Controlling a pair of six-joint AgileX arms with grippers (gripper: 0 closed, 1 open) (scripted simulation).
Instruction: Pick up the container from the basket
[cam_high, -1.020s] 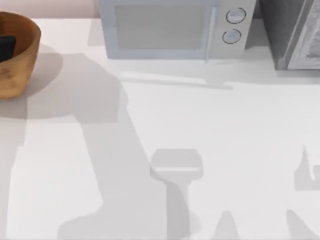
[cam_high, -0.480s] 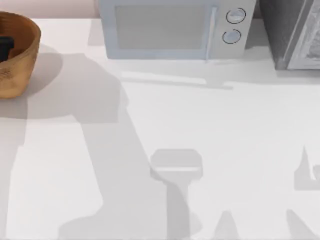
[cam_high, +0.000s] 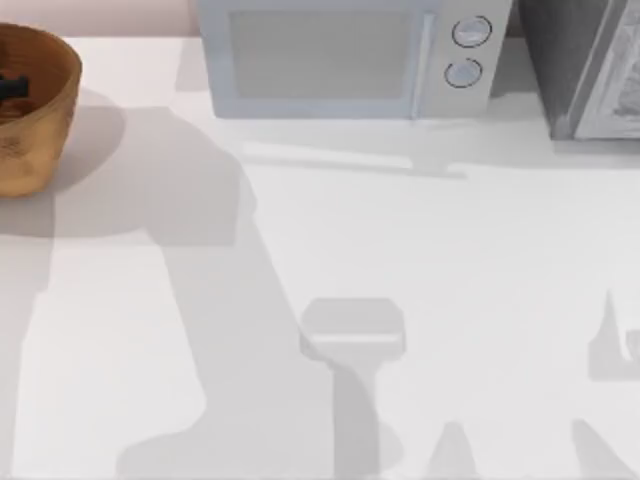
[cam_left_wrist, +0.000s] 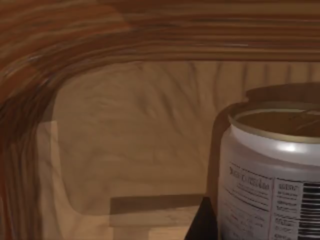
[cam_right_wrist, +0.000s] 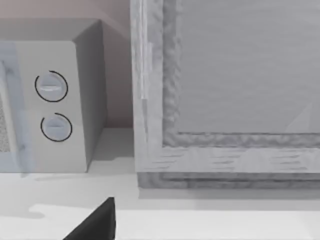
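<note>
My left hand reaches down inside the basket, beside the container; grip state unclear.

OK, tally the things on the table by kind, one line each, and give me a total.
Baskets: 1, the basket at the table's far left.
Containers: 1, the container inside it.
Microwaves: 1, the microwave at the back.
Grey cabinets: 1, the cabinet at the far right.
Total: 4

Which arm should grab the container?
Left. Its wrist view sits inside the basket, right beside the container, and the top view shows the left gripper over the basket at the table's left. The right wrist view faces the microwave, far across the table.
</note>
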